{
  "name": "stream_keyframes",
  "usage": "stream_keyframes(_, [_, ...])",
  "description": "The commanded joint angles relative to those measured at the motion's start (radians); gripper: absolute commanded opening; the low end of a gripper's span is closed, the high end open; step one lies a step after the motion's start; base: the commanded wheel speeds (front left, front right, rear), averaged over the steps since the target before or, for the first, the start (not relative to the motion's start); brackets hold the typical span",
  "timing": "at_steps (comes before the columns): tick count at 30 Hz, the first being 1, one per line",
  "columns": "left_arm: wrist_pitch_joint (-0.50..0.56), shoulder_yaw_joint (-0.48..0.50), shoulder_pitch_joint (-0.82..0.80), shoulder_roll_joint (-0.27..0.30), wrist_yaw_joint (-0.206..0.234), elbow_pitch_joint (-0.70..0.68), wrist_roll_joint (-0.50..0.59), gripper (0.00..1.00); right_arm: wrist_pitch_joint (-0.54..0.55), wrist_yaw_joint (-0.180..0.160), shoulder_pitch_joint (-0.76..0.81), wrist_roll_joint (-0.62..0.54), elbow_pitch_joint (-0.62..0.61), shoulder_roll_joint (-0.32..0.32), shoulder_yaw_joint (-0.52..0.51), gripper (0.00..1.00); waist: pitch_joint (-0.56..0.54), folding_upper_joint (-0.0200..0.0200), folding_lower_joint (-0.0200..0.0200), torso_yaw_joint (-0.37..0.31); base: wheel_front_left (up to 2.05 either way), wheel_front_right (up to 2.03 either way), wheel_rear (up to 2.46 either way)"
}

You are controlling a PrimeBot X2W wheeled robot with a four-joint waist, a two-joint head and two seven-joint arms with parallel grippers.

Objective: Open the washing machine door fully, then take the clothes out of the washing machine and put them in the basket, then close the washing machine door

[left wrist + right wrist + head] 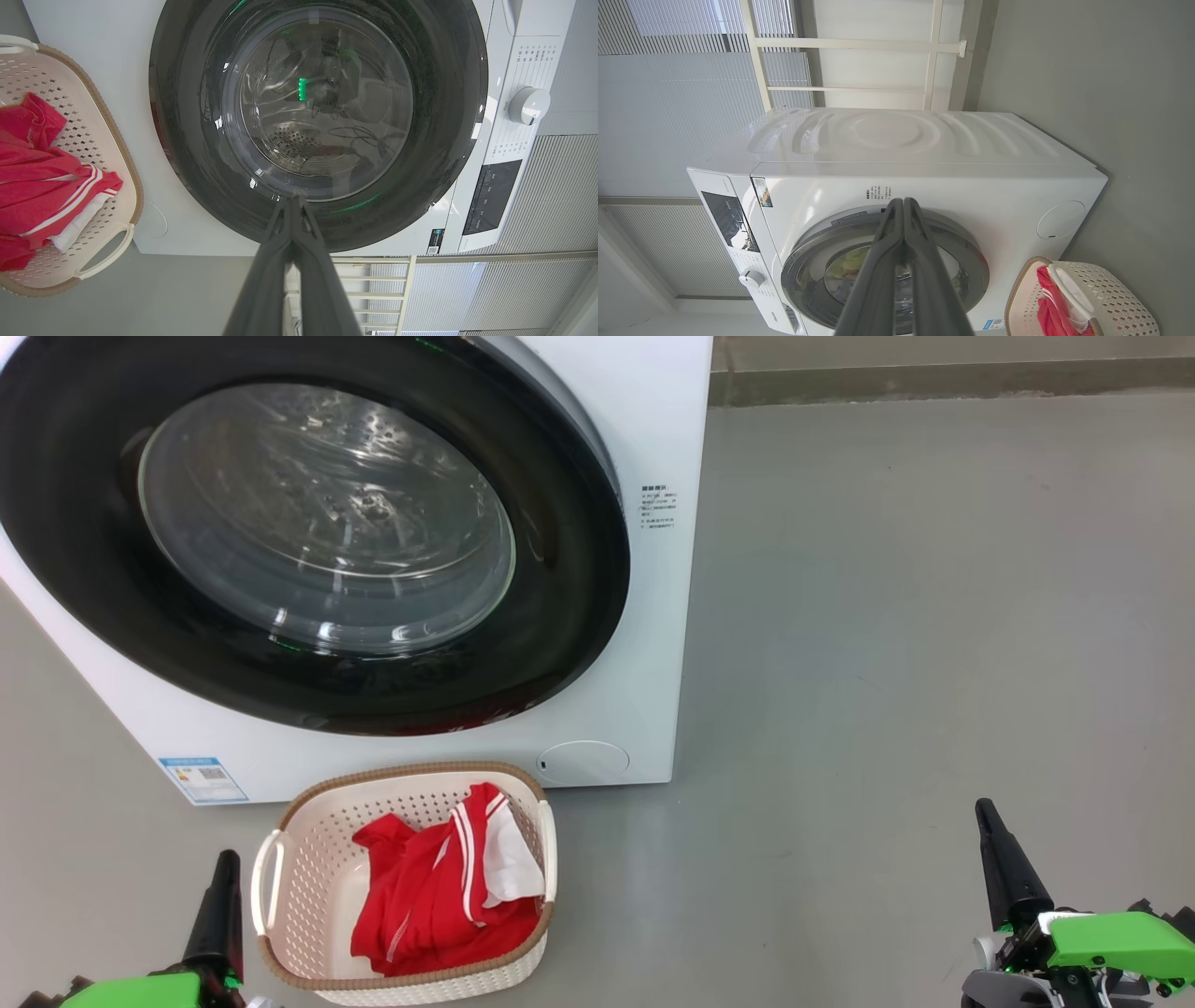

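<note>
1. At the top and left edges of the head view, the washing machine [653,429] is running out of the picture. Its door [560,616] is sitting shut against the front. Glare on the glass [327,523] is making the drum behind it hard to read.
2. Just near the machine's front, the basket [317,859] is standing on the floor [887,616], its near wall reaching the bottom edge. The clothes [429,896] are lying heaped inside it, hiding most of its bottom.
3. At the near left, the left gripper [227,855] is pointing up just beside the basket's left handle [264,887]. Its fingers are pressing together on nothing, and its body is being cut off below.
4. At the near right, well apart from the basket, the right gripper [981,805] is pointing up, fingers together and empty.
5. The floor is looking smooth and grey, meeting a wall [934,355] at the far side.
6. In the right wrist view, white blinds [668,116] and a pale frame [934,46] are standing behind the machine.
</note>
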Motion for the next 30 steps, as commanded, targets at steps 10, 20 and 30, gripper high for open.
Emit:
stream_keyframes(10, [0.007,0.034,-0.018,0.015,-0.003,-0.027,0.004,0.0,0.009,0.002,-0.01,0.003,-0.03,-0.002,0.022,0.0,0.0,0.0,0.0,0.0,0.0,0.0,0.0])
stream_keyframes(20, [0.007,0.035,-0.018,0.014,-0.003,-0.027,0.004,0.0,0.009,0.002,-0.01,0.003,-0.03,-0.002,0.022,0.0,0.0,0.0,0.0,0.0,0.0,0.0,0.0])
stream_keyframes(30, [0.007,0.035,-0.018,0.014,-0.003,-0.027,0.005,0.0,0.009,0.002,-0.01,0.003,-0.03,-0.002,0.022,0.0,0.0,0.0,0.0,0.0,0.0,0.0,0.0])
